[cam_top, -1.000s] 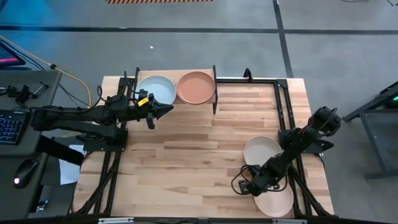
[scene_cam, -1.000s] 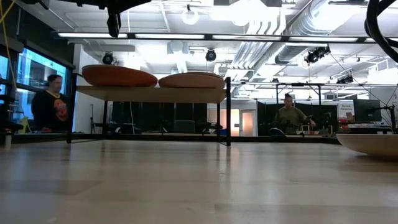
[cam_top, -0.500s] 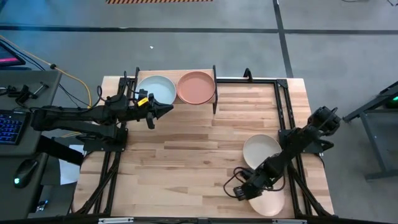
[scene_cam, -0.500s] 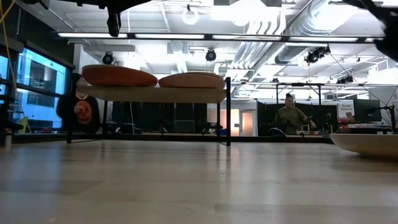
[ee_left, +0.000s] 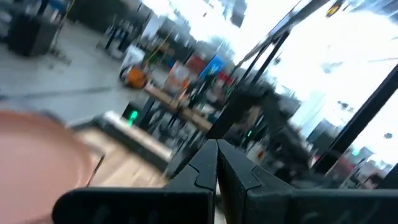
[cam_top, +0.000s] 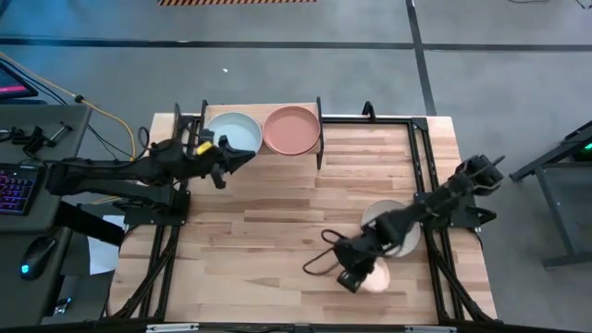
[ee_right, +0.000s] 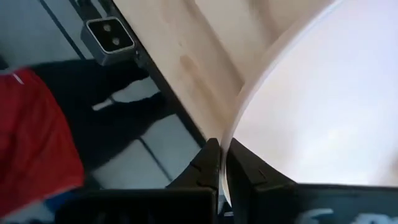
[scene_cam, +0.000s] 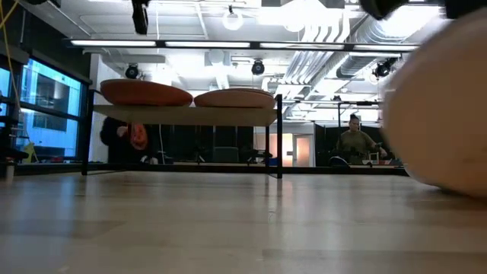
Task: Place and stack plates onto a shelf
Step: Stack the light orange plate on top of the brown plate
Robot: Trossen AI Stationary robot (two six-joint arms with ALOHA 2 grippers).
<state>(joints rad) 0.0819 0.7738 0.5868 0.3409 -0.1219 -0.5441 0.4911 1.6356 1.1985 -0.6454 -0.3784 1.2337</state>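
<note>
The pale blue plate (cam_top: pixel 233 132) and the terracotta plate (cam_top: pixel 291 128) rest side by side on the shelf (scene_cam: pixel 186 116) at the table's far edge. The cream plate (cam_top: pixel 388 227) lies on the table at the right, partly under my right arm. My right gripper (cam_top: pixel 363 275) is shut on the peach plate (cam_top: pixel 379 277), which fills the right of the low view (scene_cam: pixel 445 106). My left gripper (cam_top: pixel 242 157) is shut and empty, just in front of the pale blue plate. My right gripper pinches the peach plate's rim (ee_right: pixel 225 144) between its two fingers, one on each face of the plate. The plate is tilted steeply and shows nearly edge-on from above. Whether its lower edge is clear of the table I cannot tell.
Black frame rails (cam_top: pixel 421 166) run along the table's right and far sides. A cable (cam_top: pixel 319 259) loops in the air beside my right gripper. A person (scene_cam: pixel 125 141) passes behind the shelf and another (scene_cam: pixel 354 141) sits farther back.
My right gripper has swung toward the table's left and far edge with the peach plate, which has tipped from flat on the table to steeply tilted. My left gripper has risen a little and drawn back toward the shelf. The person behind the shelf has walked to the right.
</note>
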